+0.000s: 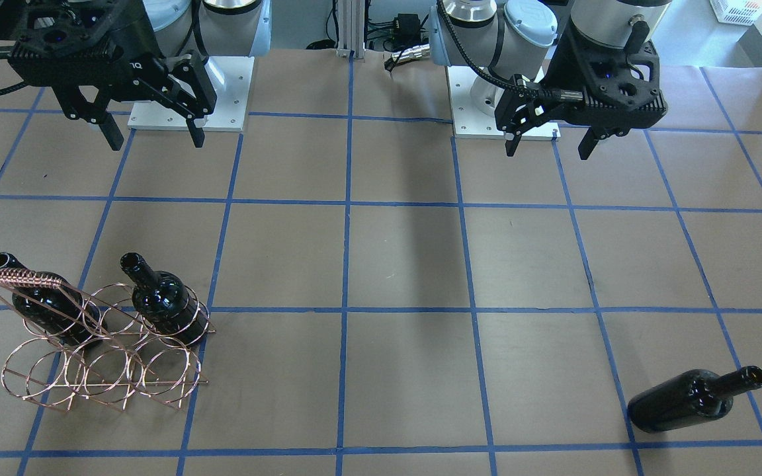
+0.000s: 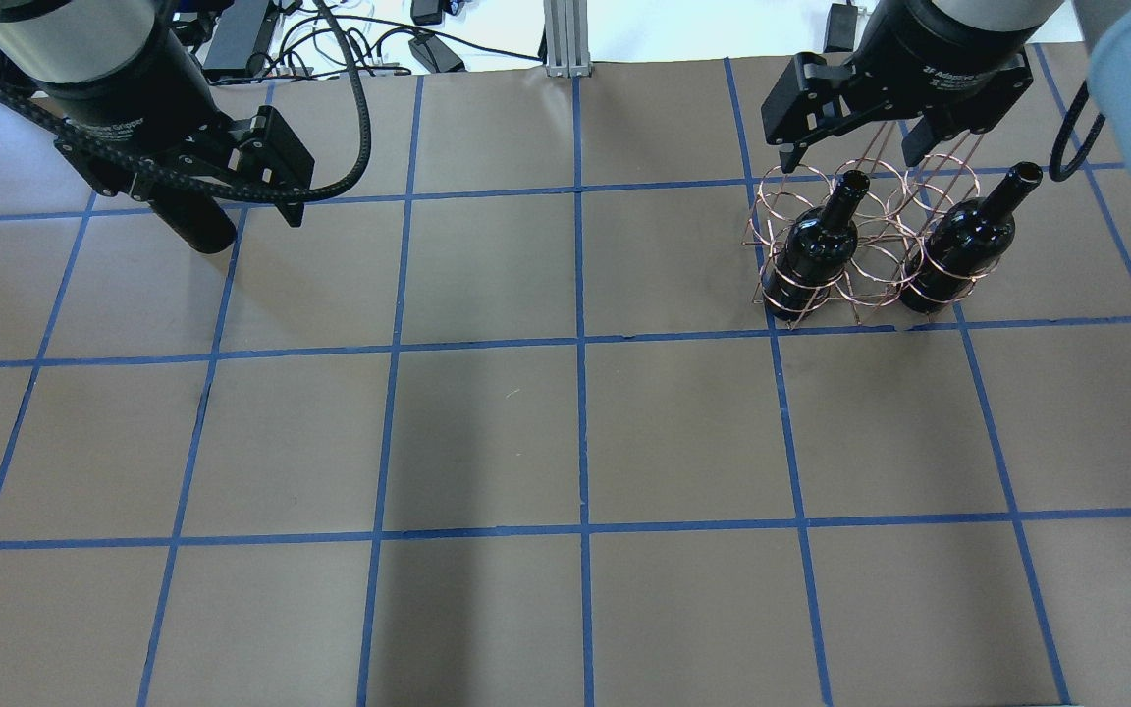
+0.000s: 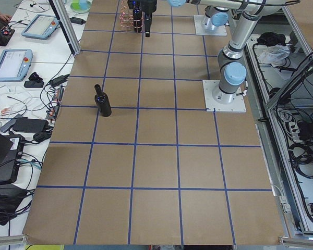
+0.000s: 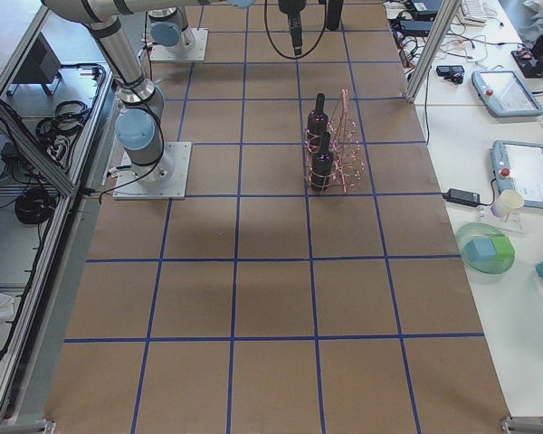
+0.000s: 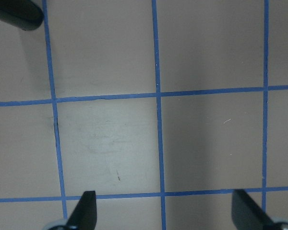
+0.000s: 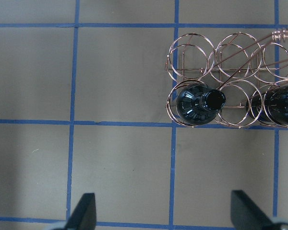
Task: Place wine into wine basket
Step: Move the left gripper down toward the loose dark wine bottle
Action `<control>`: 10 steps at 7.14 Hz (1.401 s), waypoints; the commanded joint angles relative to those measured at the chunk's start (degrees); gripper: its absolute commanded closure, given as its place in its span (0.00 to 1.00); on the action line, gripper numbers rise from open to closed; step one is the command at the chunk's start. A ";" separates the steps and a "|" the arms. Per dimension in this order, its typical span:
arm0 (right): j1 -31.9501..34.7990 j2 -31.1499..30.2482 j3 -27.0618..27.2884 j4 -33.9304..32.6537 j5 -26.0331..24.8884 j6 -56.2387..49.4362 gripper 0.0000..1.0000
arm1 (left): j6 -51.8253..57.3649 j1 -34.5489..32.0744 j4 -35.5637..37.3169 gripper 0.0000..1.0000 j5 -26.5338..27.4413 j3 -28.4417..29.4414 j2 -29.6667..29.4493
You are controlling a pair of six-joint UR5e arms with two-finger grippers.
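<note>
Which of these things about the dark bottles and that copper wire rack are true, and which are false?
1. Two bottles stand in the wine basket. True.
2. The third bottle is held in the left arm's fingers. False: it sits alone on the table, and those fingers are open and empty.
3. The right arm's fingers are open and hold nothing. True.
4. Every ring of the wine basket is filled. False: several rings are empty.

Arms (image 4: 118, 47): silver tubes, pale-blue joint caps (image 1: 530, 23). Left pincer (image 1: 546, 153), right pincer (image 1: 157, 143): black, white lettering. Ribbed black cable (image 2: 367, 128). White baseplates (image 1: 229, 89).
</note>
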 commanded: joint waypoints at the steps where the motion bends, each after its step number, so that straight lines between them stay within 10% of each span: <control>1: 0.00 -0.99 0.00 3.17 -0.12 0.07 0.00 | -0.07 -0.06 -0.11 0.00 -0.30 -0.09 -0.26; 10: 0.00 -1.87 0.00 7.41 -2.40 0.15 0.00 | 15.14 20.63 2.94 0.00 -1.86 6.59 -4.03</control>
